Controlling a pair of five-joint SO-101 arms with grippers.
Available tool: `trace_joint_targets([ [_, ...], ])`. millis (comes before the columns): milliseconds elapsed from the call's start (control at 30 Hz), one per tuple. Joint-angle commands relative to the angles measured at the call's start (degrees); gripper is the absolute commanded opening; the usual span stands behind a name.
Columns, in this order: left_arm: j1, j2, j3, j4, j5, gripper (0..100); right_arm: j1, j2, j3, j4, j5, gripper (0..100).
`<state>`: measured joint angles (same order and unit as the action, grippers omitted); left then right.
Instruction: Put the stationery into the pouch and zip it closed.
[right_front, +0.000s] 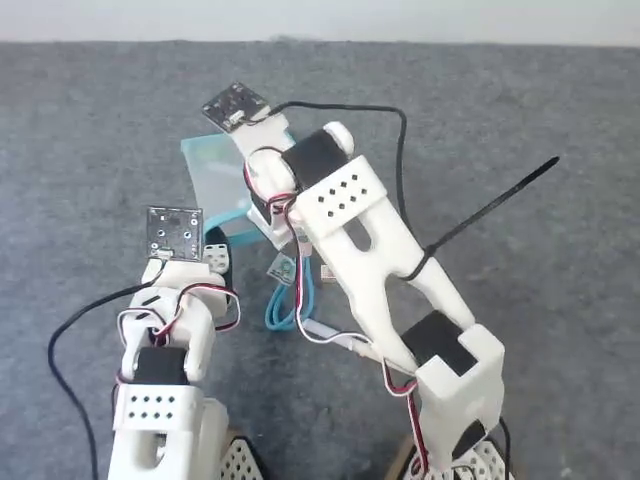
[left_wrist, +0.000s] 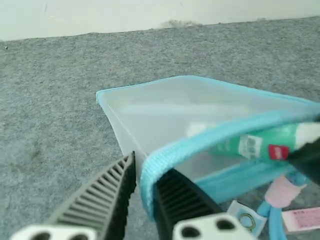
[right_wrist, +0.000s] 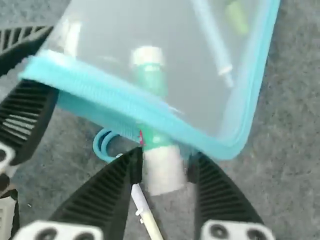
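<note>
The left gripper's (left_wrist: 145, 172) jaws are drawn narrow and pinch the blue zipper edge (left_wrist: 200, 142) of the pouch (left_wrist: 200, 107), holding that rim up off the grey table (left_wrist: 55, 125). The right gripper's (right_wrist: 164, 162) jaws are partly closed around the white end of a green-and-white tube (right_wrist: 161, 172), one ribbed finger on each side of it.

Nearest in the right wrist view, the white end of the tube sits between the fingers. Its green body passes under the zipper edge and lies inside the clear pouch, so the tube is partly in and partly out of the mouth. Just beside the mouth, on the table, a loop of blue cord (right_wrist: 102, 145) pokes out from beneath the rim. The left gripper's black fingers (right_wrist: 25, 112) grip the same edge a little to one side of the tube.

Deeper in the pouch lie a pale blue pen (right_wrist: 212, 42) and a small green item (right_wrist: 235, 15), both against the far side.

In the high view the pouch is near the middle of the table, beyond both arm bases, tilted with one corner raised. The blue cord trails from it back towards the arms, with a small tag (right_front: 283, 268) beside it.
</note>
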<state>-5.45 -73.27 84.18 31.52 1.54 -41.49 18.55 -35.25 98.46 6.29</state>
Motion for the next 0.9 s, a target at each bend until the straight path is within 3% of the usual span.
trace_joint_targets([
  [0,0.26,0.70,-0.13,-1.58,-0.79,1,-0.40,-2.33,-3.69,0.48,-0.44,19.8],
  [233,0.26,0.70,-0.13,-1.58,-0.79,1,-0.13,-12.35,-3.69,1.36,3.16,19.9],
  [400,0.26,0.70,-0.13,-1.58,-0.79,1,7.52,-21.93,0.97,4.18,3.16,19.7],
  [600,0.18,0.70,-0.13,-1.58,-0.79,1,13.93,-32.57,27.69,-1.27,9.41,19.7],
  [767,0.09,0.70,-0.04,-1.49,-0.79,1,17.45,-44.00,58.99,-17.45,10.11,19.7],
  [867,0.18,0.79,-0.04,-1.49,-0.79,1,18.24,-49.45,75.52,-28.62,14.77,19.7],
])
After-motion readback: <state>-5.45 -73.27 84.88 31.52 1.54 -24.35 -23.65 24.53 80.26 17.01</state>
